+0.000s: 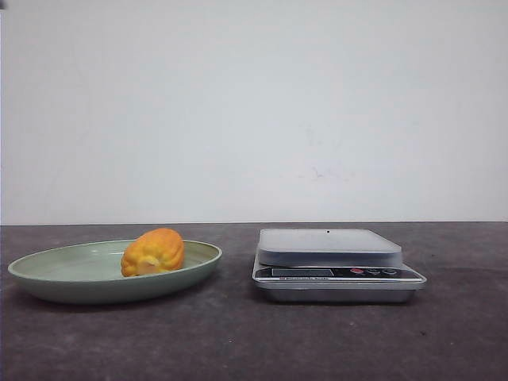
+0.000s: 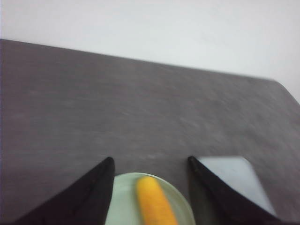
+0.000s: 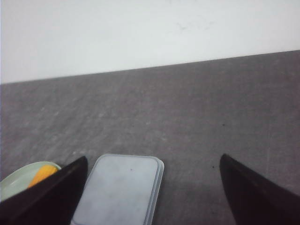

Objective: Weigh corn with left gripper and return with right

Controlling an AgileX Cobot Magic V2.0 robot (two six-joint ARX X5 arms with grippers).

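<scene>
The short, stubby orange-yellow corn cob piece (image 1: 153, 252) lies on its side in my shallow, round, pale green plate (image 1: 48, 274), a little toward the plate's right half, its ribbed kernel rows showing and a paler end turned down toward the plate floor. The plate sits on the dark grey, grained desk (image 1: 238, 341) toward its left edge. Just beside it, toward the right edge and apart from the plate, stands the flat silver kitchen scale (image 1: 337, 274) with a pale grey rectangular weighing platform (image 1: 329, 241) on top and a dark strip of display and buttons along its near face. Nothing rests on the platform.

My left gripper (image 2: 150, 161) hangs above the plate with its jaws partly open and holding nothing; through the gap between its two dark fingers (image 2: 93, 190) I see the corn on the green plate below, somewhat blurred, and a corner of the scale off to one side. My right gripper (image 3: 152, 161) hangs over the scale, jaws spread wide and likewise empty; the platform lies between its fingers (image 3: 248, 187), nearer one of them, and the rim of the plate with a sliver of corn peeks past that finger. Neither arm appears in the front view.
</scene>
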